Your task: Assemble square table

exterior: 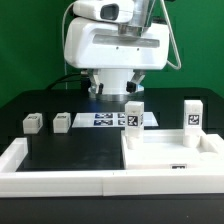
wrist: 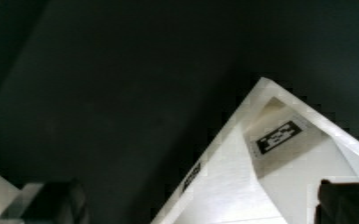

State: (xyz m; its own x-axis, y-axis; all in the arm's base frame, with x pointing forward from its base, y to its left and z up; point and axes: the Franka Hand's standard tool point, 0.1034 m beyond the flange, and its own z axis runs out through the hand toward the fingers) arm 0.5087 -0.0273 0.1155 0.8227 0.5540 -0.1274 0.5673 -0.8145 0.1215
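Beyond the open end effector (wrist: 197, 203), square table slab (wrist: 274, 172) corner, untouched

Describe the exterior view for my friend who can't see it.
A robot arm hangs over a black table. At the exterior view's right lies a white square slab with two upright legs; at its left, past the marker board, sit two more legs.

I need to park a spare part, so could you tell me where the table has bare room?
Bare: the black surface bounded by the lying legs, the front rail and the slab. Crowded: the back, with the marker board, the upright legs and the arm.
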